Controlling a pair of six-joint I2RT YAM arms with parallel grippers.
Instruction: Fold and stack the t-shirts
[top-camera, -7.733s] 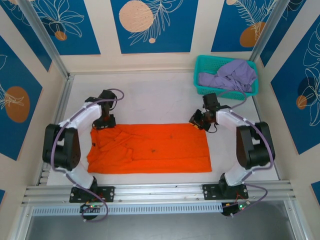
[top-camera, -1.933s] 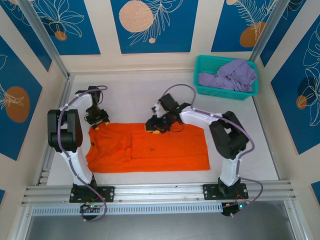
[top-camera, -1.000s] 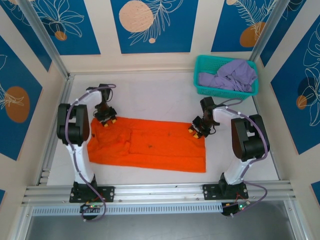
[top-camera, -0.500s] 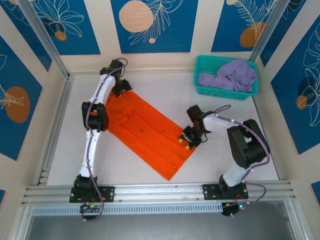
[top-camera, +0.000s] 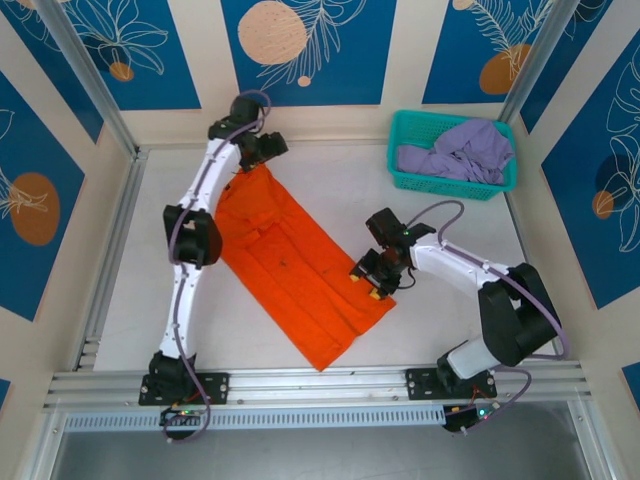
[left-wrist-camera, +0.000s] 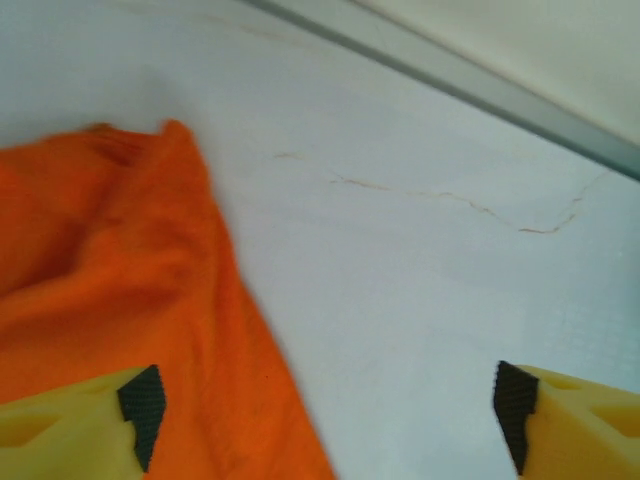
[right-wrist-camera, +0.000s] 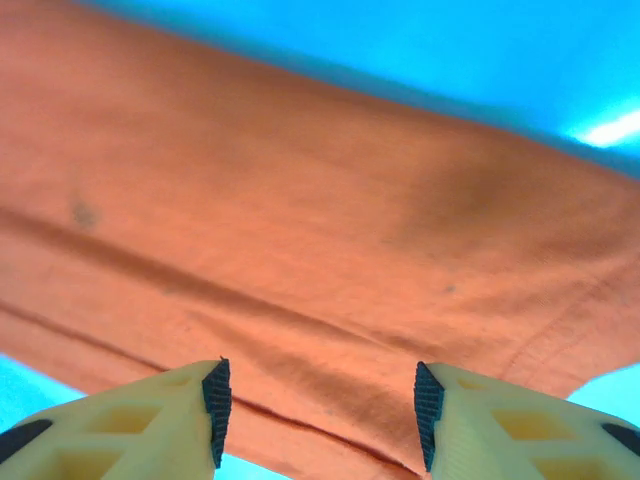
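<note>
Top external shows the orange t-shirt (top-camera: 290, 265) flat on the tabletop (top-camera: 450, 230), its long axis running diagonally from far left to near centre. The left end effector (left-wrist-camera: 325, 400) is released at the shirt's far end, and the right end effector (right-wrist-camera: 320, 400) is spread apart over its right edge. The lavender t-shirt (top-camera: 460, 150) sits in the basket (top-camera: 398, 130).

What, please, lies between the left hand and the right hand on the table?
The orange t-shirt lies there, spread diagonally on the white table from the left hand to the right hand; the top external view shows it.
</note>
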